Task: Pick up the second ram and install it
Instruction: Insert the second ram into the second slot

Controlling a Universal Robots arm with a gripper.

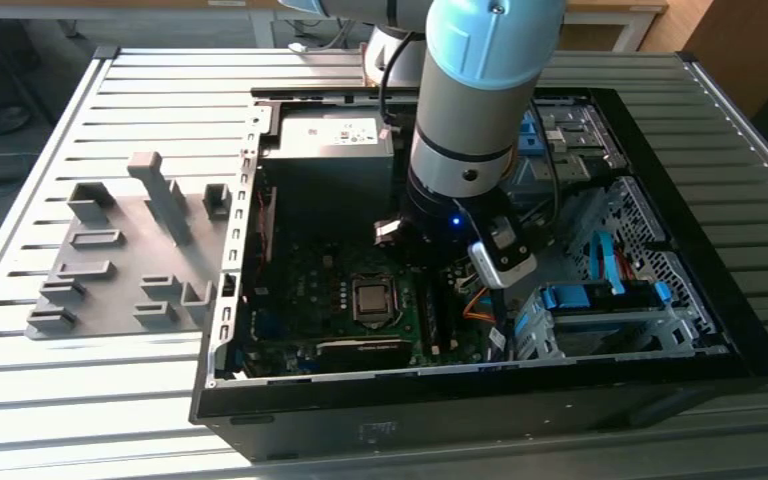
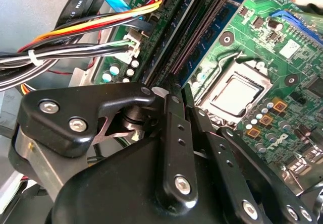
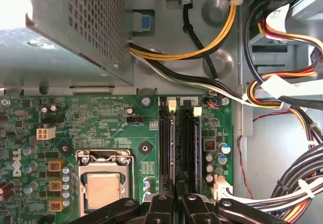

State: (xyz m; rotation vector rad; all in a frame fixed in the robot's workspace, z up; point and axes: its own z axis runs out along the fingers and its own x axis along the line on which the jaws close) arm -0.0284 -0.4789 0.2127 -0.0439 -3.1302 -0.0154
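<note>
A white printed label sits on the power supply (image 1: 333, 133) at the far end of the open computer case (image 1: 491, 385), which lies on a slatted metal table (image 1: 91, 410). White lettering is also scattered over the green motherboard (image 3: 101, 118). Inside the case are the board with its metal-lidded CPU socket (image 3: 103, 188), bundles of coloured cables (image 3: 282, 82) and blue drive-bay clips (image 1: 584, 297). Beside the case, on the exterior view's left, lies a grey fixture (image 1: 131, 250) with upright blocks. The arm (image 1: 478, 100) reaches down into the case, and in both wrist views the gripper (image 3: 176, 191) hangs right over the near end of the two long dark memory slots (image 3: 169, 143) beside the socket. The gripper is nearly closed, but I cannot tell whether it is pinching anything. I cannot pick out the second ram with certainty: the slots read as dark strips.
</note>
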